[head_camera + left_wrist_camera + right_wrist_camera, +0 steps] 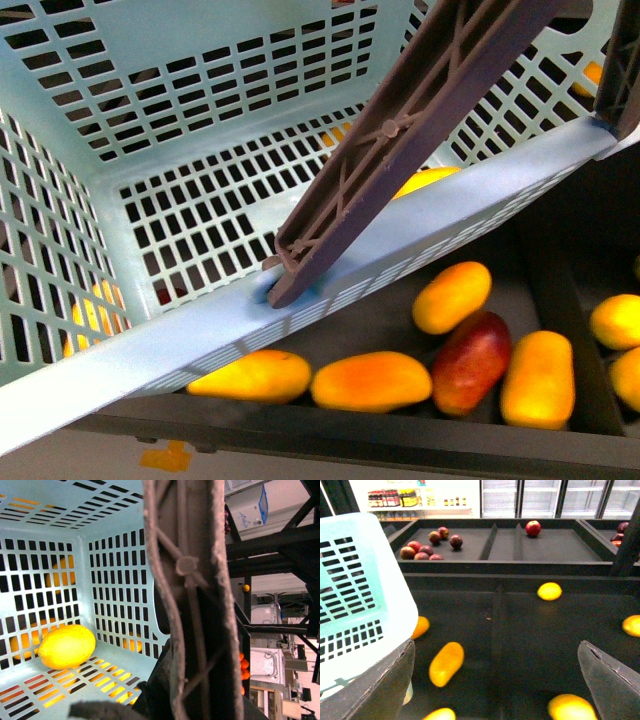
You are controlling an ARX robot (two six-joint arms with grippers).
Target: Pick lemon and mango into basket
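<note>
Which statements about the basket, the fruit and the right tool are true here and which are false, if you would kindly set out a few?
1. A lemon lies inside the basket. True.
2. The right tool is shut on a mango. False: its jaws stand wide open with nothing between them.
3. A red-blushed mango lies among orange-yellow mangoes on the dark shelf. True.
4. The basket has no handle. False: a brown handle runs across it down to its near rim.
</note>
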